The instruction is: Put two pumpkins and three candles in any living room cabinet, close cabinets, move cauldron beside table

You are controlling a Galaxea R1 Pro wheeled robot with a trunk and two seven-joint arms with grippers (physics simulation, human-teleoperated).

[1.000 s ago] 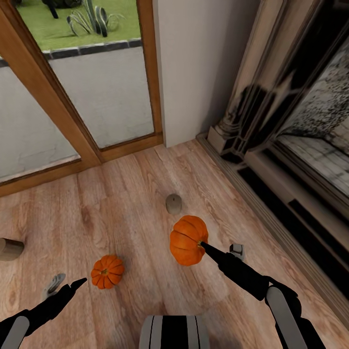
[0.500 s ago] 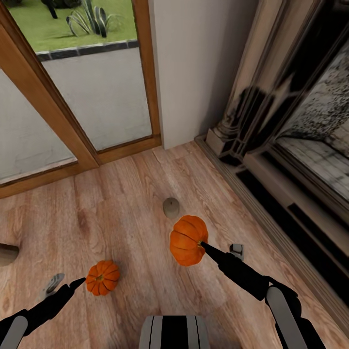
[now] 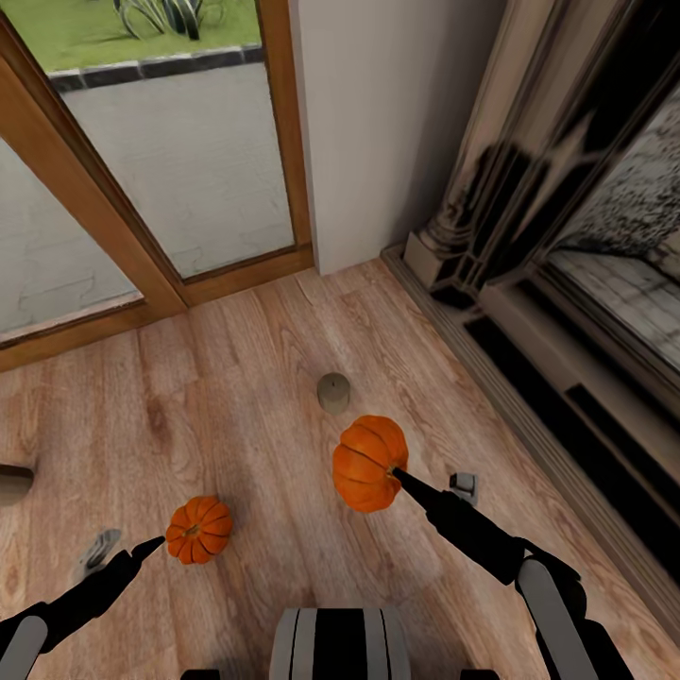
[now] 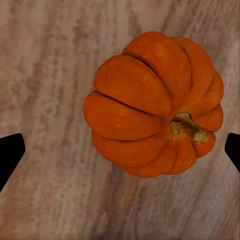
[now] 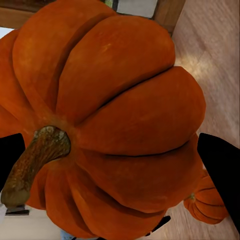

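The larger pumpkin (image 3: pixel 368 463) hangs above the wooden floor with my right gripper (image 3: pixel 401 477) shut on it. In the right wrist view this pumpkin (image 5: pixel 110 115) bulges between the two fingertips, stem towards the camera. On the floor to the left lies the smaller pumpkin (image 3: pixel 198 530). My left gripper (image 3: pixel 127 550) is open just to its left. In the left wrist view that pumpkin (image 4: pixel 155 105) lies between the spread fingertips (image 4: pixel 10 155), untouched. One candle (image 3: pixel 332 392) stands on the floor beyond the held pumpkin. Another candle (image 3: pixel 11 482) is cut by the left edge.
A wood-framed glass door (image 3: pixel 151 274) and a white wall (image 3: pixel 378 123) close off the far side. A dark fireplace surround (image 3: pixel 529 246) with a raised step runs along the right. Bare floor (image 3: pixel 236 378) lies between them.
The view has shifted a little. The small pumpkin now lies closer to my left gripper's tip. My right gripper still holds the larger pumpkin at the same height.
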